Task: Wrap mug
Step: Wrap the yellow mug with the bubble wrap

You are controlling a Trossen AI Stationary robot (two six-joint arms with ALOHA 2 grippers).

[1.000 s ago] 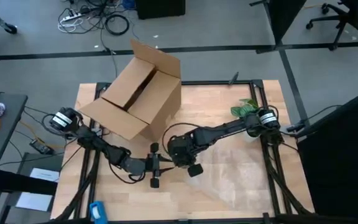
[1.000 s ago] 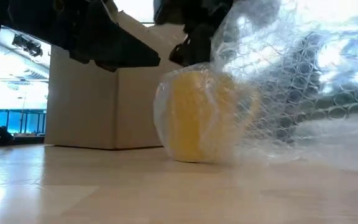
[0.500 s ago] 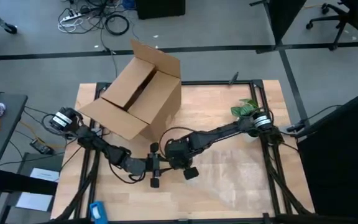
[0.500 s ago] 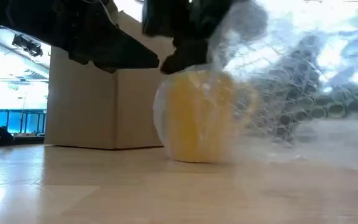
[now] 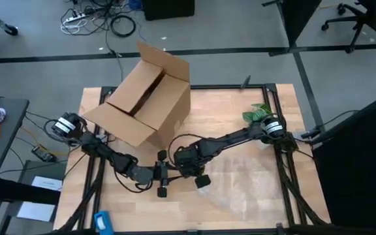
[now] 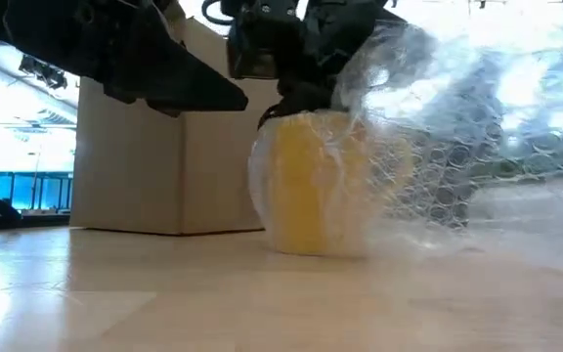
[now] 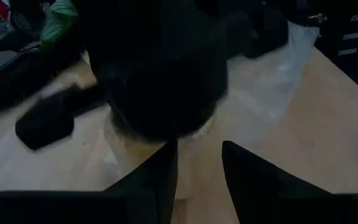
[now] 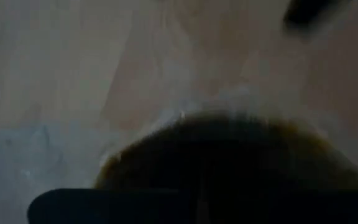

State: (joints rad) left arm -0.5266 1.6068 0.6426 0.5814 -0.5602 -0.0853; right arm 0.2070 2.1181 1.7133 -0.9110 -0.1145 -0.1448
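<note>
The mug (image 6: 319, 181) stands upright on the bench (image 5: 240, 117), a little toward its near edge and left of the middle, with the bubble wrap (image 6: 448, 147) already draped over its top and trailing off to one side. The right gripper (image 5: 189, 162) sits directly above it, pressing down where the sheet meets the rim; whether its fingers are spread or pinching the plastic, I cannot tell. The left gripper (image 5: 162, 177) hangs just beside the mug with its fingers spread. I'd say the folding-over step is under way. Next the loose sheet needs pulling round the bare side and tucking snug, while the mug is kept from tipping.
</note>
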